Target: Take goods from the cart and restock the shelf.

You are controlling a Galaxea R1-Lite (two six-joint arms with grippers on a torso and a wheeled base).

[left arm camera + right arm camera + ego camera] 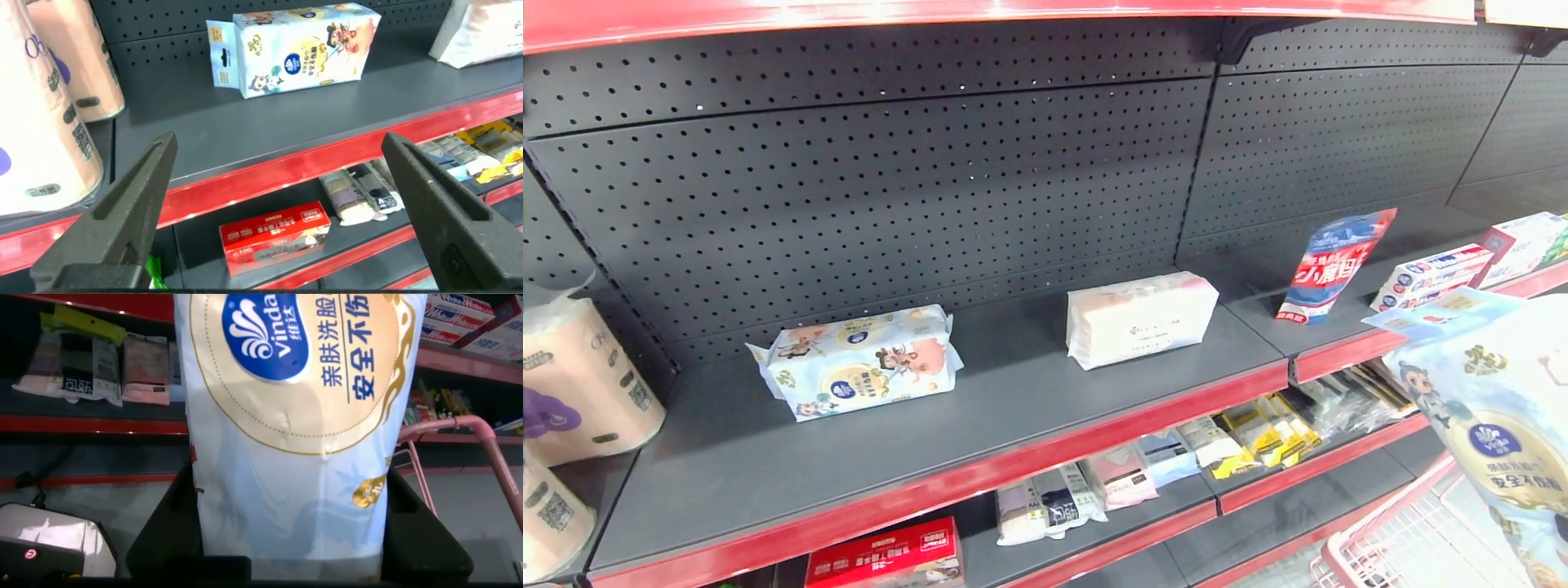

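Right of shelf (980, 408) front, right gripper (290, 469) clamped around wipes pack (1494, 408); left gripper (278, 155) spread wide, empty. Likely transfer step; next: set pack on shelf's bare middle.

Head, left wrist: shared shelf (1013, 400)

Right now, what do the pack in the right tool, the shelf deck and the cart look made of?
Pack: soft plastic film, glossy; it shows creases and sheen over the print.
Deck: probably painted sheet metal, matte dark grey, flat and rigid, with a red front strip.
Cart: thin wire grid on a pink tube frame, likely coated metal.
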